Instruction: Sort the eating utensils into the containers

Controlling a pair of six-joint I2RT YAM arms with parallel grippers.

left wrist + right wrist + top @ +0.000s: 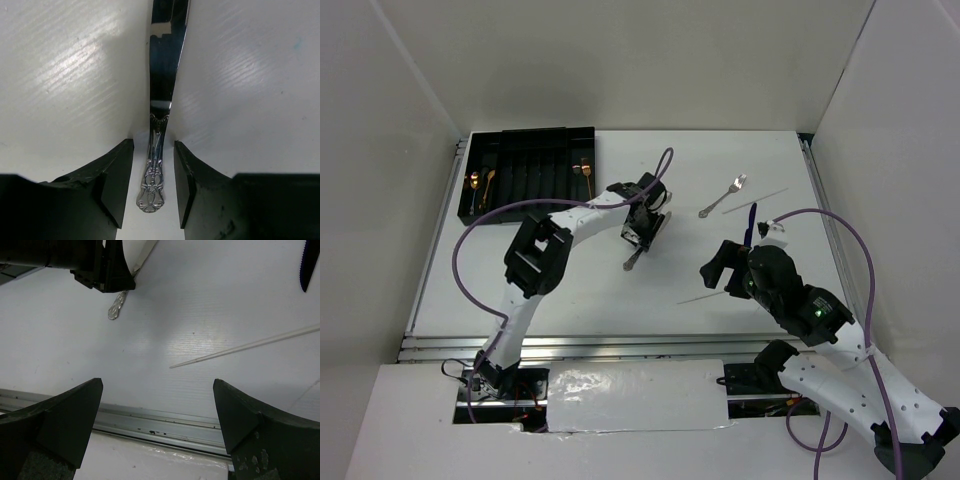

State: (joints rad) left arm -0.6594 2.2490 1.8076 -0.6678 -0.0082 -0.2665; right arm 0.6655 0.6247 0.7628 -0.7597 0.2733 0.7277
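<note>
Some gold pieces (480,184) are put in the tray (526,134), but a fork (724,195), a dark knife (752,221) and a silver knife (163,75) are left on the bench (570,295), the last lying between the half-open, not yet squeezing jaws of the left gripper (154,165), the right gripper (157,390) wide open and empty.

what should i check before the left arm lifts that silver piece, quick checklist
1. Silver utensil centred in the left gripper: ok, its handle lies between the jaws.
2. Grip made: not ok, a gap shows on each side of the handle.
3. Right gripper out of the way: ok, open, empty, well apart from the left one.
4. Free slot in the tray: ok, the middle slots look empty.
5. Utensil type, to pick the slot: ok, a knife, its long straight blade shows in the left wrist view.
</note>
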